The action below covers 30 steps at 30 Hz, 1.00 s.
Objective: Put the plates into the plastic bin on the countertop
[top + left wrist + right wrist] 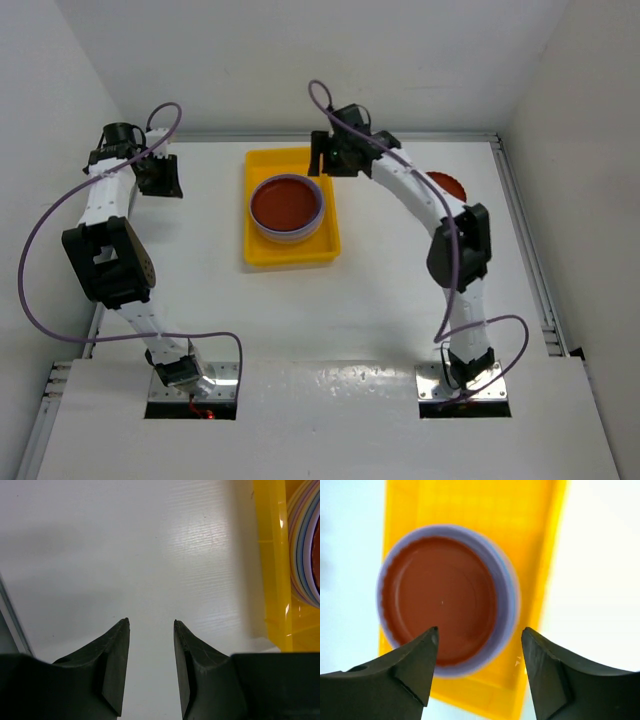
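Observation:
A stack of plates (pixel 287 207) sits in the yellow plastic bin (pixel 262 250), a dark red-brown plate on top with a lilac rim below it. The stack shows in the right wrist view (pixel 445 600) and edge-on in the left wrist view (pixel 304 545). Another dark red-brown plate (pixel 447 184) lies on the white countertop (pixel 350 300), partly hidden behind the right arm. My right gripper (pixel 320 158) hovers open and empty above the bin's far right edge (pixel 479 635). My left gripper (pixel 168 178) is open and empty over bare countertop left of the bin (pixel 150 625).
White walls enclose the countertop on three sides. A metal edge rail (pixel 530 260) runs along the right side. Purple cables loop from both arms. The bin's wall (pixel 274 580) lies right of the left fingers.

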Each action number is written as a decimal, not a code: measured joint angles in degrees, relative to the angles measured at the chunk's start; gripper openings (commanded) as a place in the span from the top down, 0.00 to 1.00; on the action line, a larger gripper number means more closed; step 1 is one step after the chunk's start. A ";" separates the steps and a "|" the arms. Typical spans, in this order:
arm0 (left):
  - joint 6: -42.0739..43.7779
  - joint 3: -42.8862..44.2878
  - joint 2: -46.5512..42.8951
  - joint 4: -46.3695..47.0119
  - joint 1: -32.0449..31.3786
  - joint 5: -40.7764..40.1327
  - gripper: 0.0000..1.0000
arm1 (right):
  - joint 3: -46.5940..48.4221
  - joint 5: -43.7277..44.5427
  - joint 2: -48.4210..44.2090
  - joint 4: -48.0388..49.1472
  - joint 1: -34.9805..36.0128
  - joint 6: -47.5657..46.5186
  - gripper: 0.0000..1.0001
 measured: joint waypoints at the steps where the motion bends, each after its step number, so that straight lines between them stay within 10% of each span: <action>1: 0.07 0.00 0.00 0.00 0.00 -0.02 0.57 | -1.68 0.66 -2.69 0.55 -0.50 -0.33 0.50; 3: 0.31 0.00 0.00 0.00 0.00 0.00 0.57 | -6.47 1.84 -9.62 1.90 -2.62 -1.16 1.00; 5: 0.50 0.00 0.00 0.00 0.00 -0.02 0.57 | -12.31 2.38 -16.13 3.02 -6.69 -0.59 0.99; 6: 0.59 0.00 0.00 0.00 0.00 -0.02 0.57 | -15.37 2.73 -18.95 3.85 -9.73 0.00 0.89; 7: 0.63 -0.02 0.00 0.02 0.07 -0.02 0.57 | -18.93 3.04 -21.38 5.11 -13.38 0.61 0.59; 10: 0.81 -0.04 0.00 0.02 0.31 -0.04 0.57 | -28.20 4.94 -23.87 6.60 -23.87 2.82 0.43; 22: 0.85 -0.04 -0.35 -0.22 1.33 -0.52 0.54 | -35.47 6.78 -11.28 5.90 -39.30 8.48 0.42; 30: 0.85 -0.79 -1.70 -0.70 1.33 -1.18 0.54 | -34.45 6.82 -7.63 9.22 -41.92 11.39 0.58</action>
